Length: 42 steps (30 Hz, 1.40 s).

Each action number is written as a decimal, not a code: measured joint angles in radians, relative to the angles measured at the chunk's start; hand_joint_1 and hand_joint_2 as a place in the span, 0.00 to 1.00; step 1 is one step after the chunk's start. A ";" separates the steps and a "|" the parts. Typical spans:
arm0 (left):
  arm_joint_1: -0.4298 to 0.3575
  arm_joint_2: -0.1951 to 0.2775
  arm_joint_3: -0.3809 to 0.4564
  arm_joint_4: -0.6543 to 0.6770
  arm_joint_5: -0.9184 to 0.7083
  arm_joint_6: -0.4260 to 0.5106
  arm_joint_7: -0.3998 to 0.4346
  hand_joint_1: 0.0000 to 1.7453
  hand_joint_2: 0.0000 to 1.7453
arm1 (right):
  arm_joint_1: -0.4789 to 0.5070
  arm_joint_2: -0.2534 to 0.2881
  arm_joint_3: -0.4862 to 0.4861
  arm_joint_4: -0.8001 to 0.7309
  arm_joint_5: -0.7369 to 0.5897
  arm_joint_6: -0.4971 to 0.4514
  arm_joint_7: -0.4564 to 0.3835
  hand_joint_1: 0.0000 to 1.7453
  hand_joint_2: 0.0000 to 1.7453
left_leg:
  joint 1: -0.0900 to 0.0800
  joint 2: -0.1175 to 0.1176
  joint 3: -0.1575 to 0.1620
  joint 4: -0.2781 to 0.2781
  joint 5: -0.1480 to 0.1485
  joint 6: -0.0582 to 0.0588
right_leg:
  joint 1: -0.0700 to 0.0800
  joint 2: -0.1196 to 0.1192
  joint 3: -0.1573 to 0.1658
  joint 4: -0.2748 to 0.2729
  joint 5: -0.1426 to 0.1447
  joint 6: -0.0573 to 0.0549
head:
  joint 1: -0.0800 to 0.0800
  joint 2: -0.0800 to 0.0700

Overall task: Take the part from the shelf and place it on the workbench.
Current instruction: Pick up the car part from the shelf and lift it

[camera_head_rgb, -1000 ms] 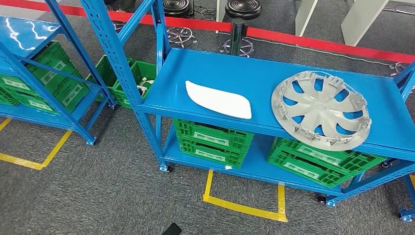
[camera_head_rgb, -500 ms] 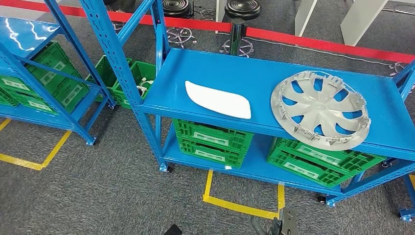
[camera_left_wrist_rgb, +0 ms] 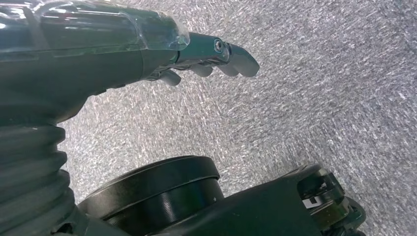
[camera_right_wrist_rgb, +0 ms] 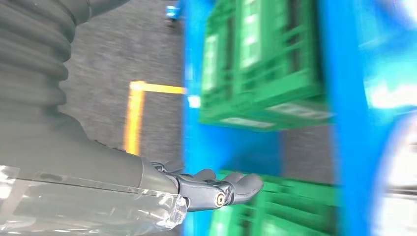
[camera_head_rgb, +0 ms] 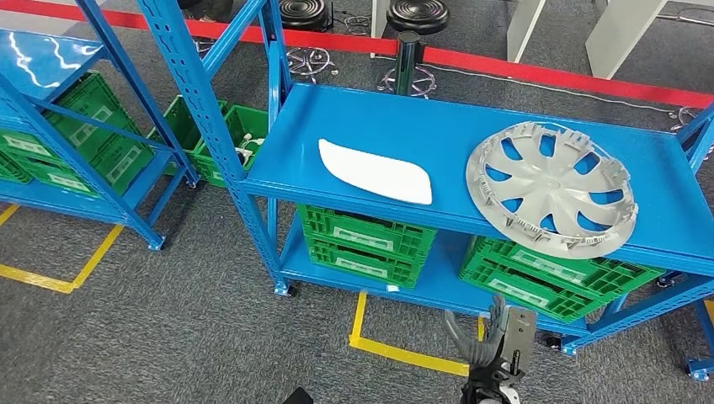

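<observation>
Centrally, flat white part, blue shelf

Grey carpet floor, yellow floor tape, red barrier belt

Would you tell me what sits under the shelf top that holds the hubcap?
Under the shelf top, below the hubcap, green crates sit on the lower shelf. The top covers their insides, so their contents cannot be seen.
</observation>
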State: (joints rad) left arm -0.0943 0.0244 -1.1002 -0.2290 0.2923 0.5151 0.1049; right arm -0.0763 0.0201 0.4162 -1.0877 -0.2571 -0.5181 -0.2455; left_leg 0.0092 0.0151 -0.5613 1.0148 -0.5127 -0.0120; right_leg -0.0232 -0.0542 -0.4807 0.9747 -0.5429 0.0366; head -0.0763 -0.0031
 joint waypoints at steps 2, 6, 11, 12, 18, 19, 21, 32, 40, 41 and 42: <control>-0.001 0.000 -0.003 0.001 0.002 0.000 0.000 0.00 1.00 | 0.002 -0.002 -0.009 -0.070 0.053 -0.009 0.011 0.00 1.00 | -0.002 0.000 0.000 0.000 0.000 0.001 | -0.002 0.000 0.000 0.000 0.001 0.001 | 0.000 0.000; -0.001 0.000 -0.005 0.003 0.006 0.001 0.000 0.00 1.00 | 0.002 -0.008 -0.015 -0.193 0.152 -0.025 0.033 0.00 1.00 | -0.006 0.000 -0.001 0.004 -0.003 0.007 | -0.006 0.000 0.000 -0.001 0.002 0.006 | 0.000 0.000; -0.002 -0.001 -0.005 0.005 0.010 0.003 0.000 0.00 1.00 | 0.000 -0.016 -0.016 -0.320 0.256 -0.041 0.056 0.00 1.00 | -0.003 -0.003 -0.002 -0.002 0.001 0.022 | -0.007 0.004 0.000 -0.001 -0.001 0.017 | 0.000 0.000; -0.003 -0.002 -0.005 0.005 0.011 0.004 0.000 0.00 1.00 | -0.001 -0.019 -0.016 -0.349 0.281 -0.046 0.061 0.00 1.00 | 0.000 -0.005 -0.001 -0.007 0.004 0.026 | -0.007 0.012 -0.006 0.015 -0.014 0.019 | 0.001 0.000; -0.005 -0.017 -0.005 0.010 0.018 0.006 0.000 0.00 1.00 | 0.004 -0.045 -0.026 -0.516 0.425 -0.071 0.100 0.00 0.50 | 0.002 -0.033 0.007 -0.012 0.007 0.033 | -0.005 0.047 -0.148 0.288 -0.102 0.016 | 0.005 0.000; -0.005 -0.018 -0.005 0.011 0.019 0.006 0.000 0.00 1.00 | 0.004 -0.049 -0.028 -0.546 0.450 -0.076 0.106 0.00 0.75 | 0.002 -0.039 0.010 -0.012 0.005 0.031 | -0.005 0.047 -0.135 0.247 -0.063 0.013 | 0.005 0.000; -0.005 -0.022 -0.005 0.013 0.021 0.006 0.000 0.00 1.00 | 0.003 -0.055 -0.031 -0.609 0.498 -0.085 0.119 0.00 1.00 | 0.000 -0.049 0.017 -0.010 0.001 0.024 | -0.003 0.048 -0.090 0.119 0.018 0.004 | 0.006 0.000; -0.011 -0.029 -0.004 0.018 0.058 0.014 -0.002 0.00 1.00 | -0.051 -0.144 0.009 -0.829 0.642 -0.095 0.356 0.00 1.00 | 0.008 -0.015 -0.123 0.257 -0.127 -0.024 | 0.005 0.048 -0.061 0.019 0.042 -0.044 | 0.002 0.000; -0.014 -0.033 -0.004 0.021 0.063 0.015 0.015 0.00 1.00 | -0.078 -0.228 0.051 -0.850 0.827 0.001 0.546 0.00 1.00 | 0.004 -0.012 -0.015 0.012 -0.002 0.000 | 0.010 0.048 -0.064 0.031 0.032 -0.012 | 0.002 0.000; -0.014 -0.034 -0.004 0.022 0.062 0.014 0.019 0.00 1.00 | -0.080 -0.236 0.053 -0.850 0.858 0.022 0.562 0.00 1.00 | 0.004 -0.014 -0.016 0.012 0.000 0.006 | 0.008 0.048 -0.065 0.031 0.029 -0.006 | 0.002 0.000; -0.015 -0.036 -0.004 0.022 0.062 0.014 0.026 0.00 1.00 | -0.082 -0.245 0.055 -0.850 0.888 0.044 0.576 0.00 1.00 | 0.005 -0.015 -0.015 0.011 0.001 0.013 | 0.006 0.048 -0.068 0.041 0.021 -0.001 | 0.003 0.000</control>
State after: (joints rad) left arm -0.1089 -0.0113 -1.1047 -0.2067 0.3538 0.5295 0.1310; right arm -0.1580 -0.2246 0.4716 -1.9373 0.6305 -0.4746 0.3309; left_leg 0.0139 0.0005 -0.5766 1.0254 -0.5116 0.0006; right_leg -0.0168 -0.0063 -0.5486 1.0153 -0.5221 0.0354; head -0.0735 -0.0031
